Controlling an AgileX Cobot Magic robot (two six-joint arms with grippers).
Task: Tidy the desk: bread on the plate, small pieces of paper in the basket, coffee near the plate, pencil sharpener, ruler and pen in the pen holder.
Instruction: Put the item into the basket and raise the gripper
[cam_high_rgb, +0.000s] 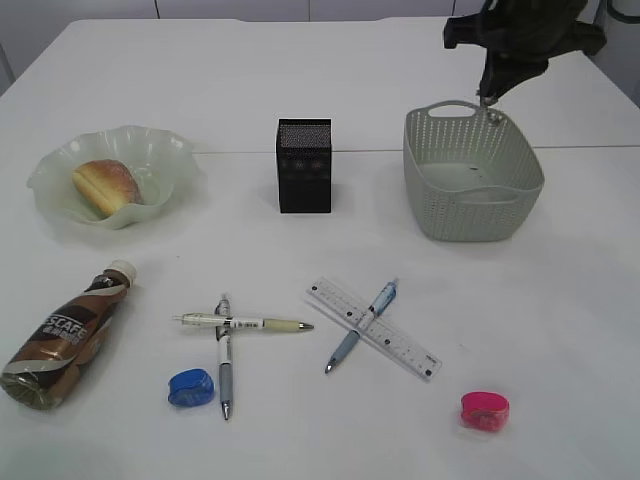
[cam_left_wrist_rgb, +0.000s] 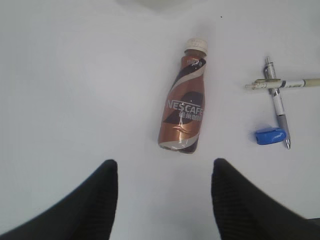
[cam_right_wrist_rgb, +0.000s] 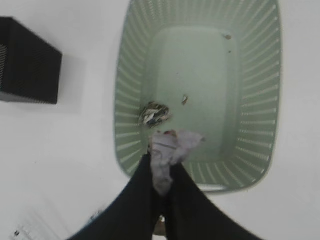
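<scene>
Paper (cam_right_wrist_rgb: 167, 150) in right gripper (cam_right_wrist_rgb: 161, 186)

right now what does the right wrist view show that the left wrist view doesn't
Only the right wrist view shows the green basket, a crumpled paper scrap lying inside it, the black pen holder beside it, and the right hand shut on another paper piece above the basket. Only the left wrist view shows the coffee bottle lying on its side, two crossed pens, the blue sharpener and the open left hand. Both share only the white table.
</scene>
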